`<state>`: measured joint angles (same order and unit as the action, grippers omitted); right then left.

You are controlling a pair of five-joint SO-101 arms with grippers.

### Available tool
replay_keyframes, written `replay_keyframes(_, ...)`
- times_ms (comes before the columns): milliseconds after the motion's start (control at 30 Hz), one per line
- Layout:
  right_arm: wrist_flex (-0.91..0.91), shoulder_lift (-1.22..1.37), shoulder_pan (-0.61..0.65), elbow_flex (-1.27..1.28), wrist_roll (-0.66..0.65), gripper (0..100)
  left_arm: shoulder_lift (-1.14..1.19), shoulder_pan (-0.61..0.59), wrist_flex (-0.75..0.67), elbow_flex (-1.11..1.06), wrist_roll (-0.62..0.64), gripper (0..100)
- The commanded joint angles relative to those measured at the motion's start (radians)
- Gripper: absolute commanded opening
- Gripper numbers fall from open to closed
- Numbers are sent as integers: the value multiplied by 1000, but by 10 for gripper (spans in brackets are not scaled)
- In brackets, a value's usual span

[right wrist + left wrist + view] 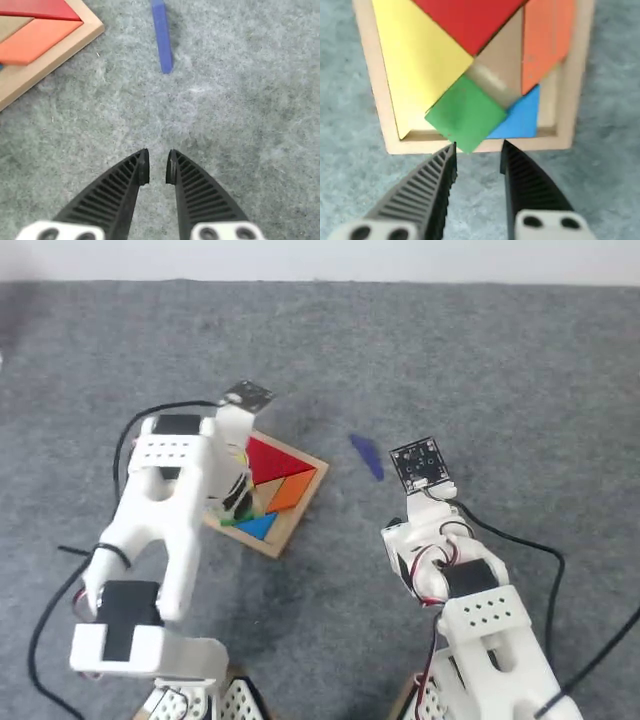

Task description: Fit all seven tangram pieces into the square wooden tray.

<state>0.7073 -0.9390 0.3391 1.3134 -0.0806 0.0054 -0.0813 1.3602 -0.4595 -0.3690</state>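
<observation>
Wooden square tray [300, 510] sits on grey felt bench [480, 370], partly under the left arm. Inside: red flat triangle [470, 20], yellow flat triangle [415, 65], orange flat piece [545, 45], blue flat triangle [520, 120]. Green flat square [465, 117] lies skewed, one corner over the tray rim. Bare wood shows between pieces. Left gripper [477, 147] is just beside that rim, jaws open, empty. Dark blue flat piece [367, 456] lies on the felt between tray and right arm. Right gripper [157, 161] is over bare felt, jaws narrowly apart, gripping nothing.
</observation>
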Motion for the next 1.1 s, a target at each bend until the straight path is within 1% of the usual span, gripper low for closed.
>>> replay_keyframes(0,-19,-27,-12,-9,-12,78,-6,-98,-86,1,-11,152)
replay_keyframes(100,-21,-27,-12,-9,-12,78,-5,-112,-51,10,-49,152)
replay_keyframes(300,-22,-27,-12,-9,-12,78,-6,-91,-43,18,-55,152)
replay_keyframes(367,-22,-27,-12,-9,-12,78,-6,-34,-37,30,-55,152)
replay_keyframes(533,-22,-27,-12,-9,-12,78,-5,158,-43,2,-60,152)
replay_keyframes(600,-22,-27,-12,-9,-12,78,3,192,-58,-25,-103,152)
replay_keyframes(833,-22,-27,-12,-9,-12,78,5,203,-146,-105,-161,152)
replay_keyframes(1067,-22,-27,-12,-9,-12,78,8,201,-207,-133,-173,152)
